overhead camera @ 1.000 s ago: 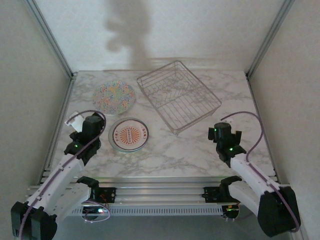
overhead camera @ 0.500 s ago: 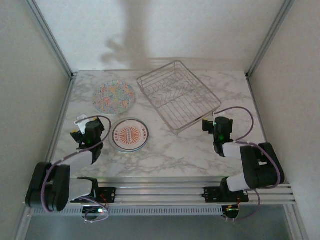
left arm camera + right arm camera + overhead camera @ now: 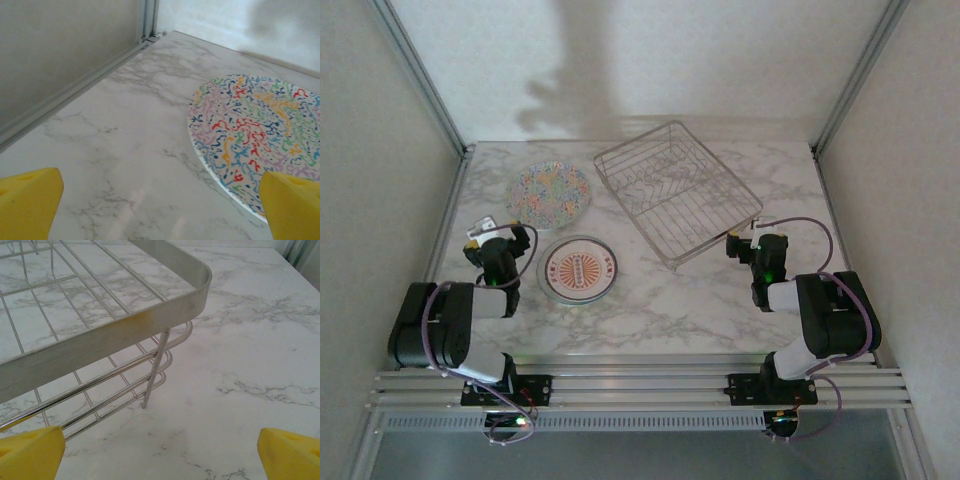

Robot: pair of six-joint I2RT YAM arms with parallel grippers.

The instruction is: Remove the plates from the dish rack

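White-and-grey marble tabletop, walled in by pale panels: the wire dish rack (image 3: 677,192) sits toward the far right of centre, turned at an angle, its long axis running from the far left down to the near right. Two plates lie flat on the marble to its left. The speckled multicoloured plate (image 3: 549,194) is farther back, and the white plate with an orange sunburst (image 3: 578,268) sits nearer the arms, just off the rack's near corner. The left gripper (image 3: 160,210) hangs low over the table with its yellow fingertips (image 3: 30,200) spread wide apart, the speckled plate's rim just ahead. The right gripper (image 3: 160,450), jaws equally wide, faces the rack's rounded near-right corner, close to its lower wires.
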